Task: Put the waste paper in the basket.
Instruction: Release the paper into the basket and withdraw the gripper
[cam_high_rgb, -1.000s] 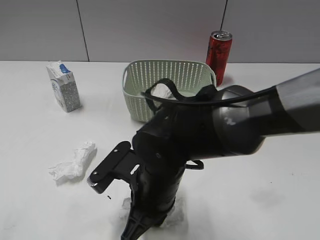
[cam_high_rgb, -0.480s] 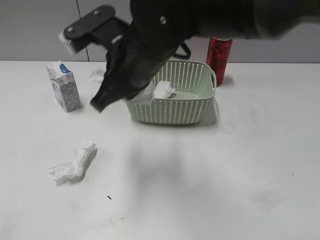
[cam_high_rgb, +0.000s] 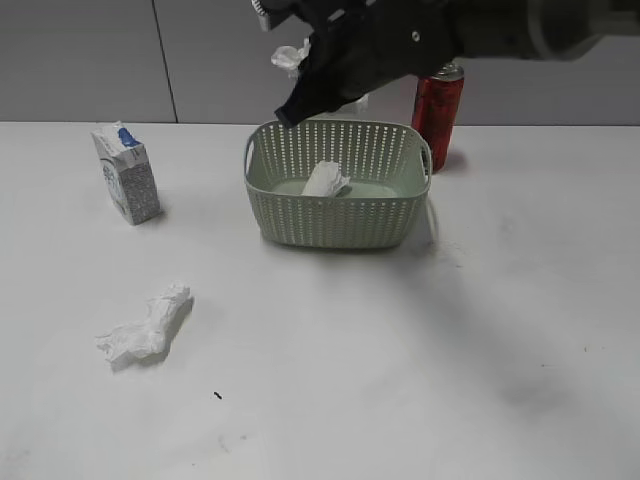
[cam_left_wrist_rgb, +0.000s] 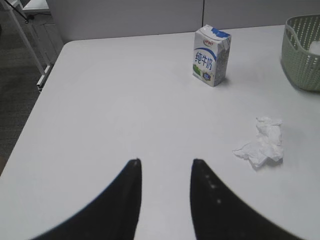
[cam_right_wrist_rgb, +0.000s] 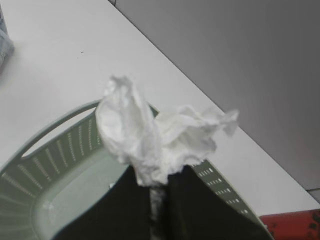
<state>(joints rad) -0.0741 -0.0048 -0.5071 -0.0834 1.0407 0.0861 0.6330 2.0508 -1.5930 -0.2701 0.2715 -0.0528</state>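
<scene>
My right gripper (cam_right_wrist_rgb: 152, 175) is shut on a crumpled white waste paper (cam_right_wrist_rgb: 150, 137) and holds it above the far rim of the pale green basket (cam_right_wrist_rgb: 55, 165). In the exterior view the paper (cam_high_rgb: 291, 55) shows at the gripper tip, above and behind the basket (cam_high_rgb: 340, 215). One paper wad (cam_high_rgb: 325, 180) lies inside the basket. Another waste paper (cam_high_rgb: 148, 328) lies on the table at the left; it also shows in the left wrist view (cam_left_wrist_rgb: 264, 144). My left gripper (cam_left_wrist_rgb: 164, 162) is open and empty above the bare table.
A white and blue milk carton (cam_high_rgb: 127, 172) stands at the left, also in the left wrist view (cam_left_wrist_rgb: 211, 55). A red can (cam_high_rgb: 438, 102) stands behind the basket's right corner. The table's left edge (cam_left_wrist_rgb: 37, 107) drops to the floor.
My right arm rose from the near table with the paper and swung back and up, over the basket's far side. The left-hand paper and carton have not moved.
</scene>
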